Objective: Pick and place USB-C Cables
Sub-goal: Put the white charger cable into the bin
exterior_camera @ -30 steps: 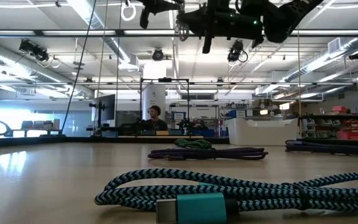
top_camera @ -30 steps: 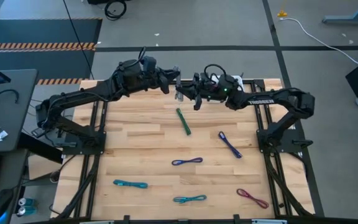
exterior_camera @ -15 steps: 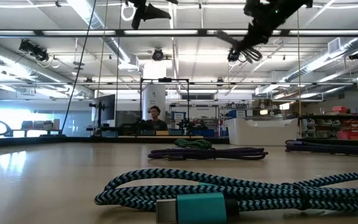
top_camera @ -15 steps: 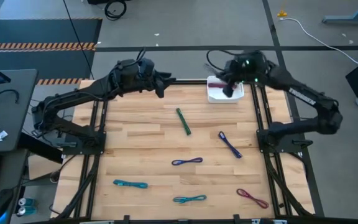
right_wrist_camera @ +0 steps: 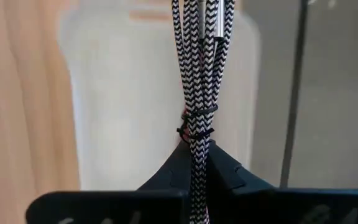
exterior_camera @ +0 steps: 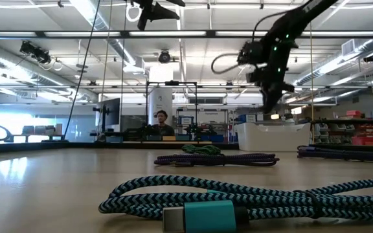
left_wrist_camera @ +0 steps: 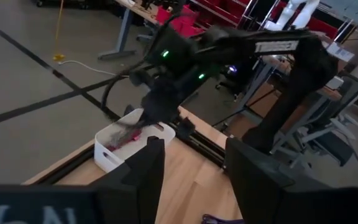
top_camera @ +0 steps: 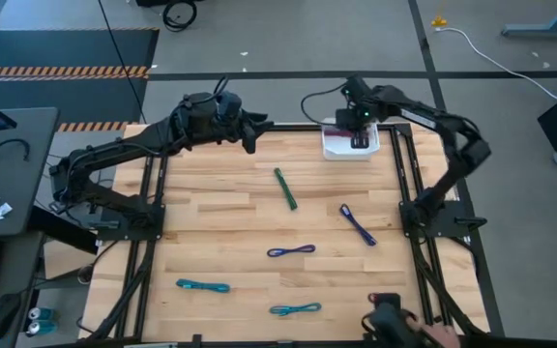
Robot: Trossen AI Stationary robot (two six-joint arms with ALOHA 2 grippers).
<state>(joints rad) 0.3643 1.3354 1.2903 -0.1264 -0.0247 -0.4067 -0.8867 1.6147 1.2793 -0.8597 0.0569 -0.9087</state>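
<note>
high: right hand [top_camera: 360,130] hovering over white bin [top_camera: 335,148], five cables lying on worktop [top_camera: 220,213] | right wrist: hand pinching grey cable [right_wrist_camera: 199,93] | left wrist: left hand [left_wrist_camera: 191,168] idling wide

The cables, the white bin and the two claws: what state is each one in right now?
Right claw: shut on black-and-white cable, above the white bin.
Left claw: open, empty, raised over the table's far edge.
White bin: upright, a maroon cable inside.
Green cable, purple cable, blue cable, two teal cables: lying loose on the table.
</note>
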